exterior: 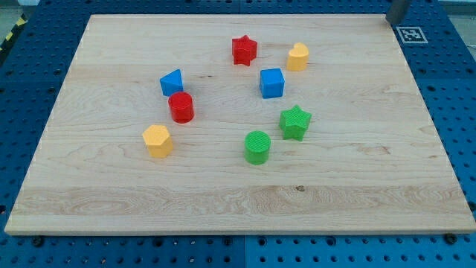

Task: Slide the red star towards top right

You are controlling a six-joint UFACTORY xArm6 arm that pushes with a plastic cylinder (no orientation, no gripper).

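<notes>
Red star sits upright on the wooden board, toward the view's top, a bit left of centre. Using it as ref for everything else.

My tip: not clearly visible. Only a dark rod stub shows at the view's top right corner, well apart from the star, off to its right and slightly above. Lower end seems to sit right at the board's far edge but can't confirm. No jaws visible in this view, so nothing to report as spread or pinching; tip touches no block.

Rel. to red star:
- yellow block, rounded/heart-ish shape, near, to the right, slightly lower. Not touching.
- blue cube below-right, near, apart.
- green star further below-right.
- green cylinder well below, roughly straight down.
- blue block, wedge-like, shape unclear, below-left.
- red cylinder below-left, just beside the blue wedge-ish one, looks touching or nearly.
- yellow hexagon-ish block farthest, down-left.

Board lies on blue pegboard. Fiducial tag off the board, right of star, by the rod.
</notes>
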